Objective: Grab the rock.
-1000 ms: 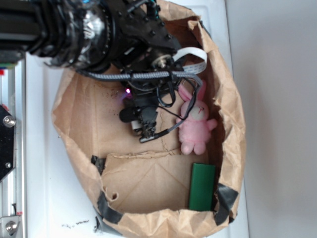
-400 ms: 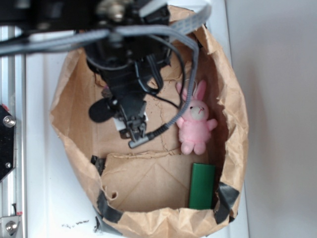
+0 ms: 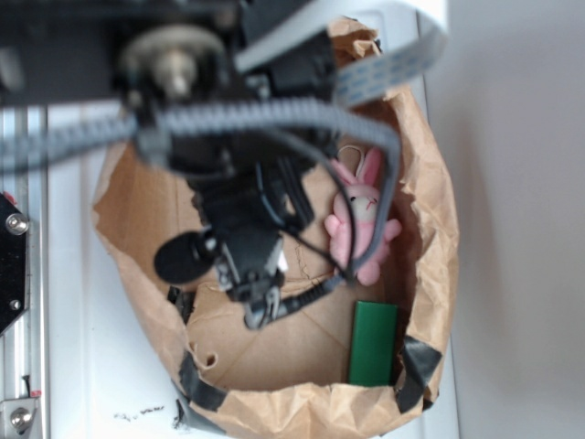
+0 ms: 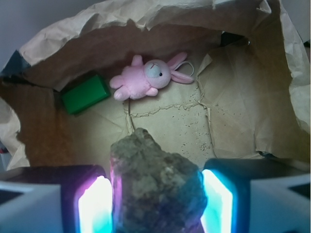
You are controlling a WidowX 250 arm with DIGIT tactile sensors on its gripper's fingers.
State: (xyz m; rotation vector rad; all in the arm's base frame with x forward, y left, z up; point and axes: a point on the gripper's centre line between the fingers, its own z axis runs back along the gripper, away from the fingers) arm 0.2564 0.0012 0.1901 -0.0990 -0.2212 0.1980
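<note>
Pincer (image 4: 155, 204) is clamped on the rock (image 4: 155, 187), which sits dead centre between the lit pads, poking forward toward the bunny (image 4: 143, 78) (well apart).

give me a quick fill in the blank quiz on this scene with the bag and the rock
1. The rock sits between the glowing fingers of the ____.
2. The plush bunny is coloured ____.
3. The rectangular block beside the bunny is ____.
4. Bunny and block both lie inside a brown ____ bag.

Missing words: tool; pink; green; paper
</note>
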